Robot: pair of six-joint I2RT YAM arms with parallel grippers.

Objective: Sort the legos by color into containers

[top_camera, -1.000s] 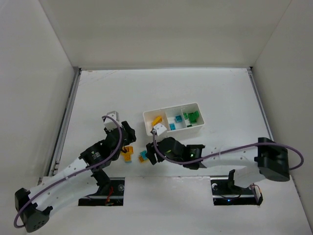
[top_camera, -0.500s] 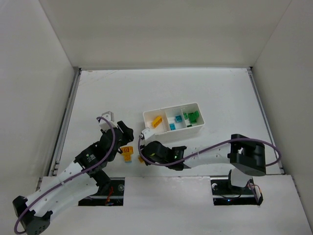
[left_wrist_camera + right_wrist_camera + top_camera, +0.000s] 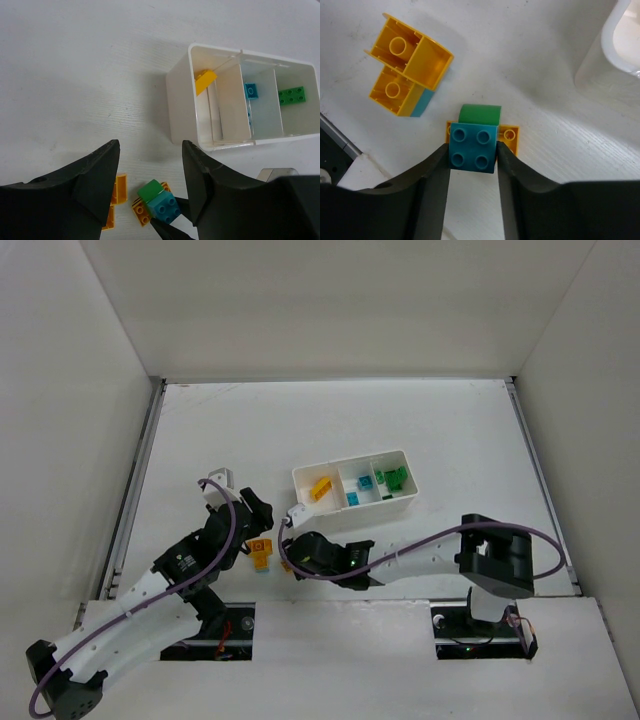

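Observation:
A small stack of legos lies on the table: a cyan-blue brick (image 3: 472, 147) on top, a green brick (image 3: 480, 114) behind it, an orange-yellow plate (image 3: 509, 135) under both. My right gripper (image 3: 472, 152) is shut on the cyan-blue brick, one finger on each side. My left gripper (image 3: 150, 150) hangs open behind and to the left of the same stack (image 3: 165, 207), holding nothing. Orange-yellow bricks (image 3: 407, 65) lie loose to the left. The white tray (image 3: 403, 461) holds an orange-yellow lego (image 3: 206, 80), a cyan-blue lego (image 3: 251, 90) and a green lego (image 3: 291, 95) in separate containers.
The loose orange-yellow bricks (image 3: 262, 552) lie between the two grippers (image 3: 255, 515), close to the table's near edge. White walls close in the table on the left, the right and the far side.
My right gripper has slid left and its jaws have closed onto the cyan-blue brick. The left arm drew back a little early on and has since held still.

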